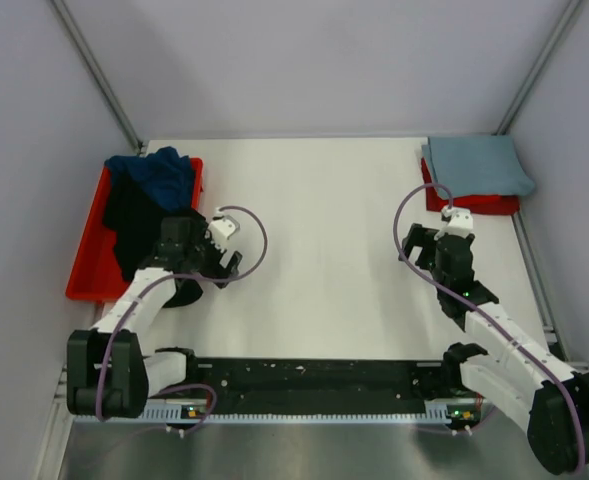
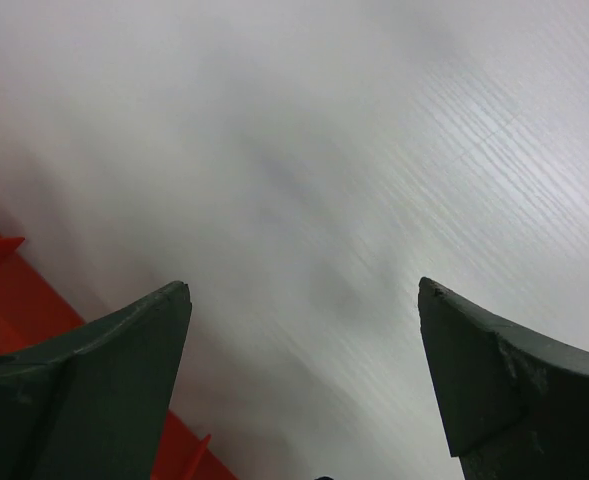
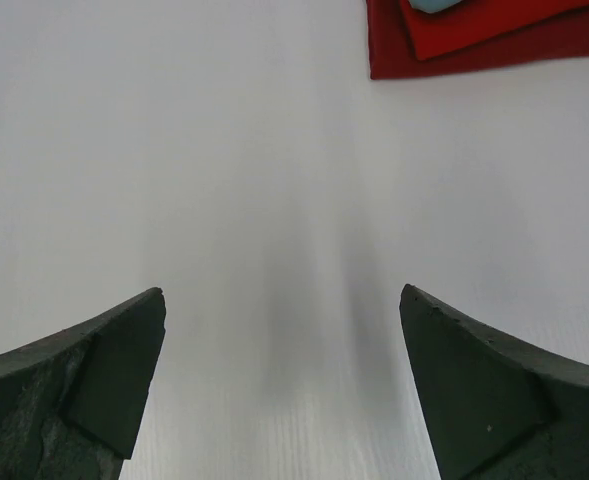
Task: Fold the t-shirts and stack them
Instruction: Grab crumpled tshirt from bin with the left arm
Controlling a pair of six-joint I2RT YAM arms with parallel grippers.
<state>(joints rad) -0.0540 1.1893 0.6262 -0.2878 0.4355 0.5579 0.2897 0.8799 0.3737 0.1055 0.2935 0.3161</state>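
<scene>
Left claw (image 1: 229, 245) is hovering over bare desk (image 1: 324, 220) with its jaws standing wide apart and nothing between them, as its wrist view is confirming (image 2: 304, 300). The right claw (image 1: 426, 240) is likewise gaping and gripping nothing (image 3: 282, 295). At ten o'clock on the desk, the red tray (image 1: 86, 265) is holding a crumpled navy t-shirt (image 1: 159, 170), with a black t-shirt (image 1: 134, 225) spilling over the tray's near rim at nine o'clock of the left claw. At two o'clock, a grey-blue t-shirt (image 1: 477, 163) is lying folded on a red layer (image 1: 469, 203), at twelve to one o'clock of the right claw; whether that layer is cloth or board I cannot tell. These shirts are probably going to handle as light, limp cloth, sagging and bunching rather than holding shape. A pinch at a shoulder seam or hem edge is looking wiser than a grab into the middle of the heap. No print, brand or label is showing clearly enough to read.
</scene>
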